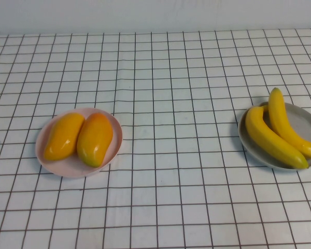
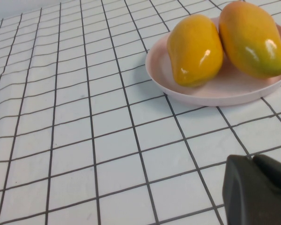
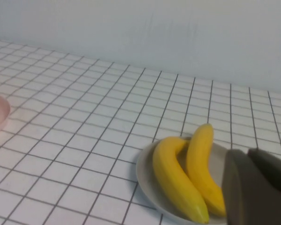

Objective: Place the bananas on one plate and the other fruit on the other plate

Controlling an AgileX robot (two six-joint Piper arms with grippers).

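White tablecloth w/ black grid lines (image 1: 166, 104) covers the whole table, plain pale wall behind. Round pale pink plate (image 1: 67, 167) sits lower left of the high view w/ two plump glossy orange-yellow mango-like fruits (image 1: 95, 138) side by side on it, touching. Round grey plate (image 1: 306, 124) at the right edge holds two long curved yellow plastic bananas (image 1: 272, 139), also touching. Plates well apart, bare cloth between. Left gripper (image 2: 257, 190) is near the pink plate, right gripper (image 3: 257, 187) just beside the grey one; both are shut and empty.
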